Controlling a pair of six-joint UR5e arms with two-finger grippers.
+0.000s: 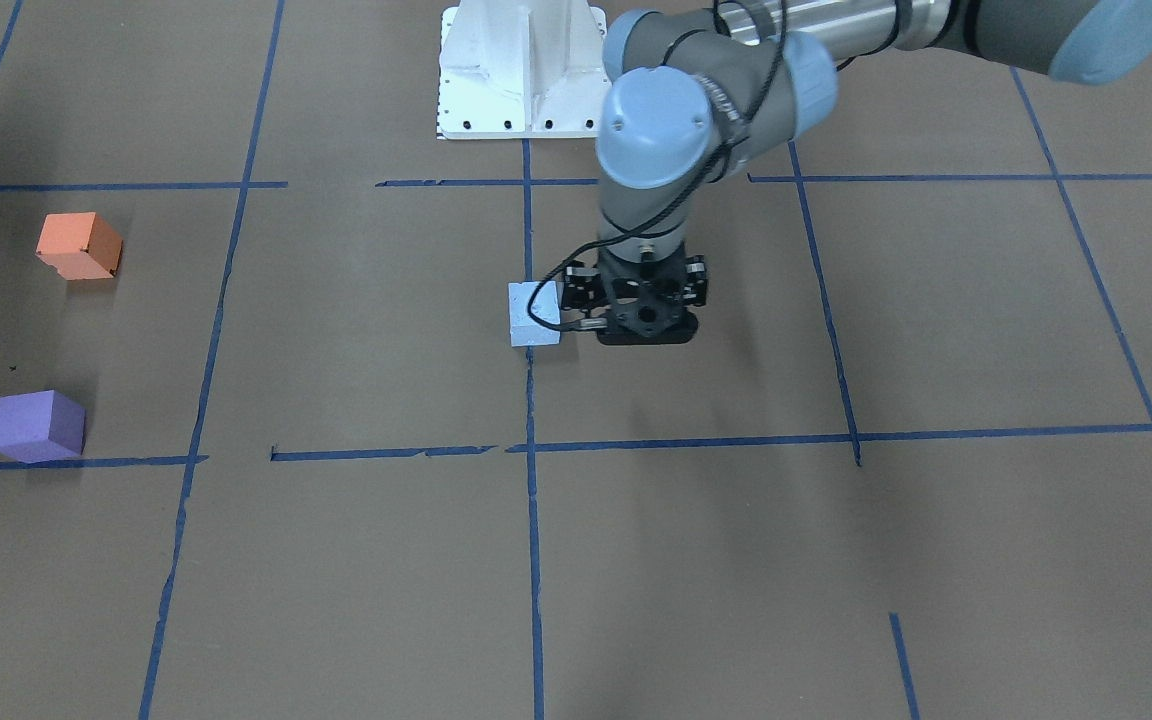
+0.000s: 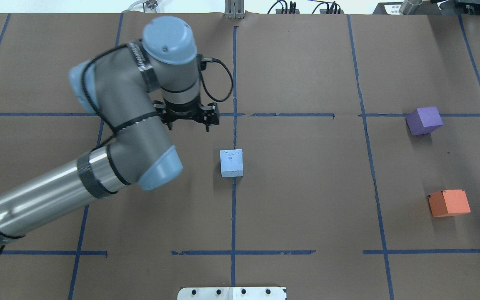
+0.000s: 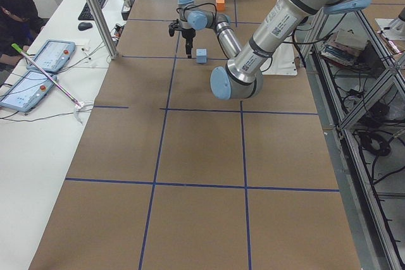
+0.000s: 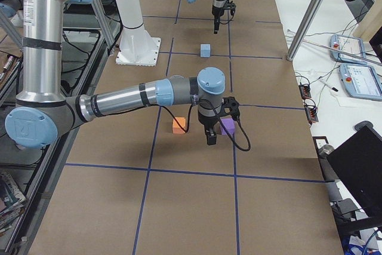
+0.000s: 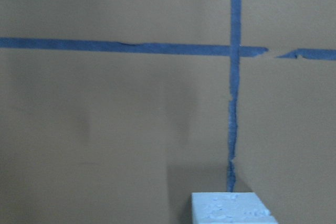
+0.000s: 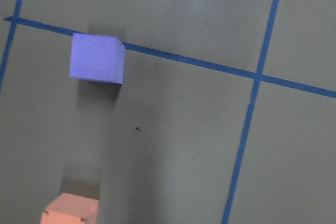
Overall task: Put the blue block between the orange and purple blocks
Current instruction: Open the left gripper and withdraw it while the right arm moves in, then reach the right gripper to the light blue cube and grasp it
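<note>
The light blue block (image 1: 534,313) sits on a blue tape line at the table's middle; it also shows in the overhead view (image 2: 231,163) and at the bottom edge of the left wrist view (image 5: 233,209). My left gripper (image 1: 646,332) hangs just beside it, apart from it, its fingers wide open and empty. The orange block (image 2: 449,203) and the purple block (image 2: 424,120) lie apart on my right side. My right gripper (image 4: 210,138) shows only in the exterior right view. It hovers over the gap between these two blocks; I cannot tell whether it is open or shut.
The table is brown paper with a grid of blue tape lines (image 2: 233,83). The white robot base (image 1: 524,70) stands at the near edge. Operator tables with tablets (image 3: 38,67) and a metal pole (image 3: 95,11) flank the far side.
</note>
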